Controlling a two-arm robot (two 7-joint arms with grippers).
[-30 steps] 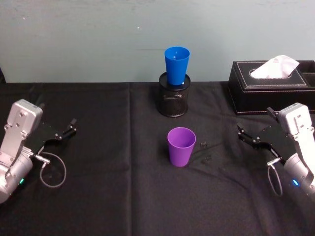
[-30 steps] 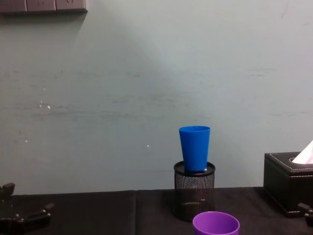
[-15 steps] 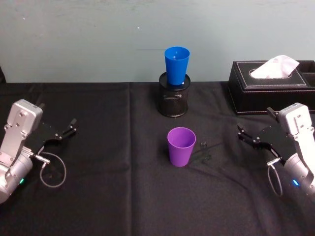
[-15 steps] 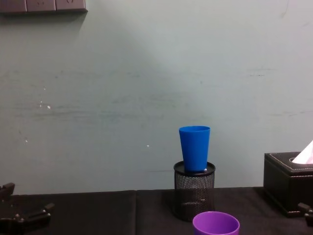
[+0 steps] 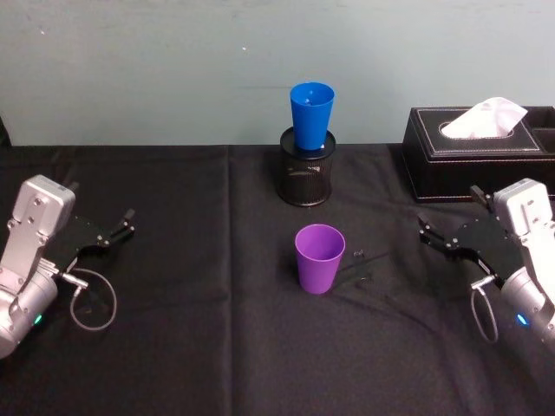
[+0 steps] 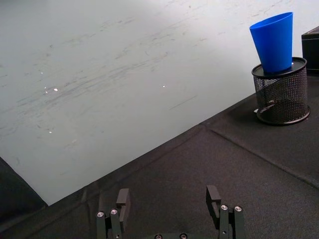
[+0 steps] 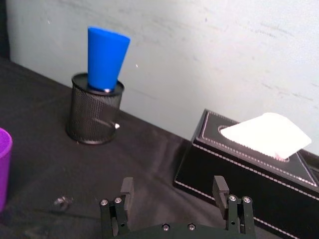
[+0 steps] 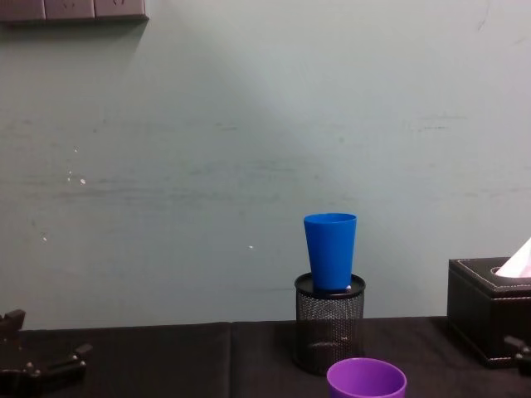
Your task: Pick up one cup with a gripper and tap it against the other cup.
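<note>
Much black cloth (image 5: 217, 347) around purple cup (image 5: 319, 260)

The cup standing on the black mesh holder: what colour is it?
The cup is plain bright blue, clearest in the left wrist view.

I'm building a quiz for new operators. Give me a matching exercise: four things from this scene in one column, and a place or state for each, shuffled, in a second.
1. purple cup
2. blue cup
3. tissue box
4. right claw

a. open, empty, near the right edge of the table
b. stands on the mesh holder
c. a white tissue sticks out of it
d. upright mid-table

Pairs: 1-d, 2-b, 3-c, 4-a.
</note>
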